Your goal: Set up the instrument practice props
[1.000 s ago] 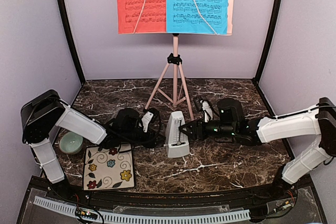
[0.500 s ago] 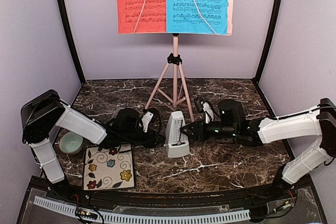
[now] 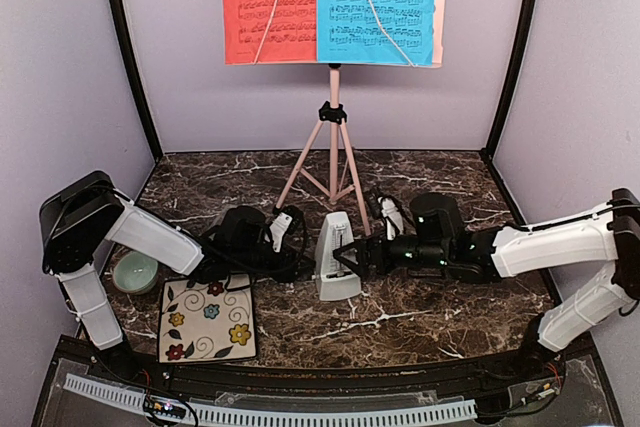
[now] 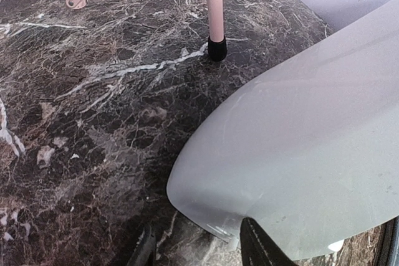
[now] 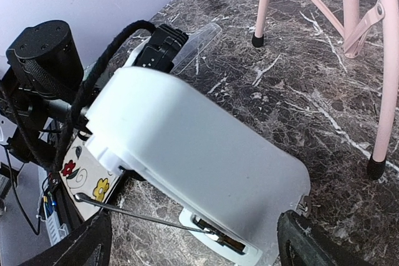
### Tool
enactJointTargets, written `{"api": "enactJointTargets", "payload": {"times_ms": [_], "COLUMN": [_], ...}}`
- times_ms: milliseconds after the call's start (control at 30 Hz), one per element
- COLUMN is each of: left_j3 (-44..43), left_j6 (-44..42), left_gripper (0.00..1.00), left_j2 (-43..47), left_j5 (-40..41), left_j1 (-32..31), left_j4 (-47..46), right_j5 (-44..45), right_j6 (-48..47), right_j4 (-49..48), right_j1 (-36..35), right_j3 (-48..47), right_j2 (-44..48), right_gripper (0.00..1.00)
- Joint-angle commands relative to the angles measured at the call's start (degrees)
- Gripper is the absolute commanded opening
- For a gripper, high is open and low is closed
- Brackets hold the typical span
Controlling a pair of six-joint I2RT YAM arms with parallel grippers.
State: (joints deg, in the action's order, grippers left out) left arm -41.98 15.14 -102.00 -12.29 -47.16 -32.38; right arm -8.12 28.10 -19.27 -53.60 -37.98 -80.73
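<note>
**Top view.**
- Pale pink tripod music stand (image 3: 333,137): thin metal tubes, black collar at the leg joint. It stands upright at the back of the dark, white-veined marble tabletop (image 3: 430,317).
- Red sheet of printed music (image 3: 268,2) and blue sheet of printed music (image 3: 378,2): flat paper, side by side on the stand's desk, red on the left, each crossed by a thin wire arm.
- Small white pyramid metronome (image 3: 333,252): smooth plastic, tapered. It stands upright at the centre of the table, in front of the tripod's feet.
- Small pale green bowl (image 3: 135,272): round and glossy, near the left edge.
- Square floral-patterned tile (image 3: 207,317): just beside the bowl, on its right.
- Left gripper (image 3: 302,265): reaches the metronome's left side.
- Right gripper (image 3: 350,255): reaches the metronome's right side.

**Left wrist view.**
- The metronome's smooth white shell fills the right half of the view.
- Its lower edge lies between the two dark fingertips (image 4: 259,244).
- Whether the fingertips press on the metronome cannot be told.
- Beyond it, a pink leg ends in a black rubber foot (image 4: 216,48) on the marble.

**Right wrist view.**
- The jaws are spread wide, with the fingers (image 5: 93,241) at the two lower corners of the view.
- The metronome sits between the fingers, with a gap on either side, so nothing is gripped.
- A thin metal pendulum rod (image 5: 143,216) runs along the metronome's face.
- The left gripper's black body shows beyond the metronome.
</note>
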Motion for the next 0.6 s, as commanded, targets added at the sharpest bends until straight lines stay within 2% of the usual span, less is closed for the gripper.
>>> {"api": "enactJointTargets", "payload": {"times_ms": [0, 133, 333, 567], "left_j3": [-1.18, -1.03, -0.76, -0.18], "left_j6": [-0.59, -0.46, -0.52, -2.08], "left_gripper": [0.48, 0.49, 0.5, 0.52], "left_j2": [1.54, 1.62, 2.49, 4.78], "left_j5": [0.51, 0.56, 1.27, 3.67], "left_j1": [-0.31, -0.34, -0.3, -0.29], "left_j4": [0.92, 0.83, 1.3, 3.23], "right_j5": [5.73, 9.76, 14.83, 15.29], "right_j6": [-1.31, -1.91, -2.01, -2.38], "right_j4": [1.65, 4.62, 8.59, 10.74], "right_j1": [-2.16, -3.23, -3.01, 0.84], "right_j3": [-3.3, -5.3, -5.36, -1.88], "right_j2": [1.89, 1.96, 2.86, 7.01], "right_gripper": [0.95, 0.99, 0.99, 0.98]}}
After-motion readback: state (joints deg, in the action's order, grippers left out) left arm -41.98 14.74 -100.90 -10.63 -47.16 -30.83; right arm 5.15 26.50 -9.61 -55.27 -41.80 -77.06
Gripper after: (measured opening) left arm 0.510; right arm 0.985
